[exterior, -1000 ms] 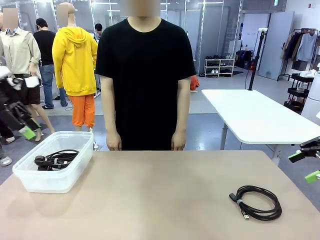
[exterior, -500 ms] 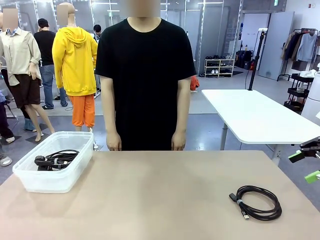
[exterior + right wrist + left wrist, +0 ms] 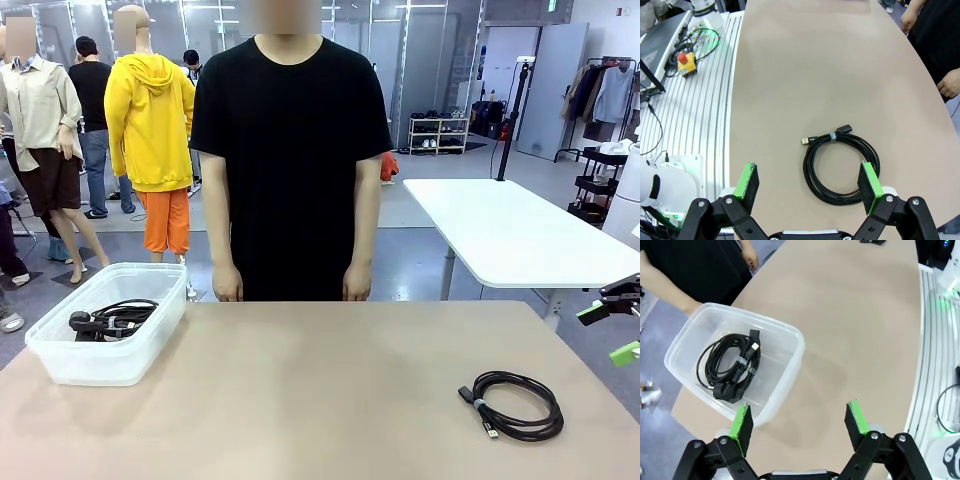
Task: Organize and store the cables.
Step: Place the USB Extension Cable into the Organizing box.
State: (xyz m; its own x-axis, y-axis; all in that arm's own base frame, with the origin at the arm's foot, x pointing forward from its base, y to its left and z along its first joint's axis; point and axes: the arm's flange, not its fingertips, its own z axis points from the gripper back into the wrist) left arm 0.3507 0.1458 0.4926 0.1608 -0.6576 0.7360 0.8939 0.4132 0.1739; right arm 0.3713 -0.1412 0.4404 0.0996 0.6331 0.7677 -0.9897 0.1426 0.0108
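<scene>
The left gripper [image 3: 798, 421] hangs short of a clear plastic bin [image 3: 790, 371], its two green-padded fingers [image 3: 741, 422] spread wide apart with nothing between them and nothing touching them. The right gripper [image 3: 810, 186] hovers over the bare tabletop with its green pads [image 3: 869, 186] also spread wide, holding nothing; in the front view the right gripper [image 3: 612, 331] shows at the table's right edge.

A coiled black cable [image 3: 841, 167] lies flat on the tan table [image 3: 320, 390], well apart from the bin, toward the right side of the table. It is a neat round loop of several turns, bound at one point by a small tie, with two plug ends sticking out in opposite directions from the loop. From the right wrist view it sits just ahead of the open fingers and slightly toward one of them.

A second bundle of black cable [image 3: 730, 364] rests inside the bin, on its floor, looped more loosely and bound near the middle, with a thicker dark plug at one end. In the front view the bin [image 3: 60, 365] stands at the table's left edge.

A person in a black shirt [image 3: 290, 150] stands at the far side of the table, just right of the bin, both hands hanging down.
</scene>
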